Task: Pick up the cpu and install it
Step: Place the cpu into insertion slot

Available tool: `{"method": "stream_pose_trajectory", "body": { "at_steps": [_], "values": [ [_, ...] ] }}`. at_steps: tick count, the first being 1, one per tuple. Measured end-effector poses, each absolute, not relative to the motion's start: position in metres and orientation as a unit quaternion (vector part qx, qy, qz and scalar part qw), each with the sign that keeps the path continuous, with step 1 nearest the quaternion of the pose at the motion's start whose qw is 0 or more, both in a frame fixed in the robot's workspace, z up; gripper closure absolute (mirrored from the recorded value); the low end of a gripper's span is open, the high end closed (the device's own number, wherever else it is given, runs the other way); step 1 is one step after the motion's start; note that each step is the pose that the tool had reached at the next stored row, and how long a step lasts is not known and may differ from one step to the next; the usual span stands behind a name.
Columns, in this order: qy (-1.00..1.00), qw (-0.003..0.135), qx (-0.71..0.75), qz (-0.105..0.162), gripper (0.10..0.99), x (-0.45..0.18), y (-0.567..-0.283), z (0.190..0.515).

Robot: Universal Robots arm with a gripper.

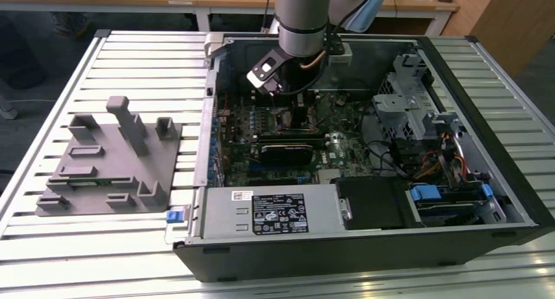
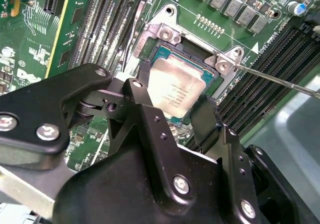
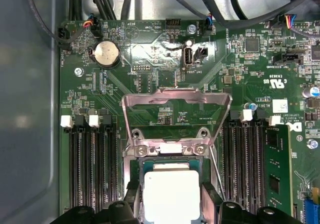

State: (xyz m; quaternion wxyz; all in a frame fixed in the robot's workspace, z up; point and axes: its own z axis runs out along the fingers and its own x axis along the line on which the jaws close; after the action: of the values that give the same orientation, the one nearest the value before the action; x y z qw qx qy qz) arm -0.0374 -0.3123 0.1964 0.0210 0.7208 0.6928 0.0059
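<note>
Cpu (image 3: 171, 194) flat in socket (image 2: 167, 33), silvery top upward, hand (image 2: 175, 91) straddling

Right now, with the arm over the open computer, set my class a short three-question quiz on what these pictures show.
1. True or false: the metal cover plate is closed over the chip.
2. Where does the chip lie? A) on the table B) in the motherboard socket C) on the grey fixture
3. Fill in: the gripper is nearest to the ____.
Key: 1 false; 2 B; 3 chip.
</note>
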Motion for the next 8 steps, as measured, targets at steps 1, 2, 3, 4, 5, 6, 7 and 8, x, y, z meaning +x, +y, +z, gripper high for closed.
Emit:
{"method": "stream_pose_trajectory", "body": {
  "at_steps": [1,2,3,4,5,6,7,8],
  "values": [
    [0.693,0.021,0.721,0.006,0.486,-0.0374,-0.3122,0.1976],
    [0.693,0.021,0.721,0.006,0.486,-0.0374,-0.3122,0.1986],
    [0.693,0.021,0.721,0.006,0.486,-0.0374,-0.3122,0.1991],
    [0.693,0.021,0.721,0.006,0.486,-0.0373,-0.3122,0.1992],
    [0.693,0.021,0.721,0.006,0.486,-0.0373,-0.3122,0.1994],
    [0.693,0.021,0.721,0.006,0.498,-0.0374,-0.3122,0.1998],
    [0.693,0.021,0.721,0.006,0.498,-0.0374,-0.3122,0.2001],
    [0.693,0.021,0.721,0.006,0.561,-0.0374,-0.3122,0.2005]
  ]
}}
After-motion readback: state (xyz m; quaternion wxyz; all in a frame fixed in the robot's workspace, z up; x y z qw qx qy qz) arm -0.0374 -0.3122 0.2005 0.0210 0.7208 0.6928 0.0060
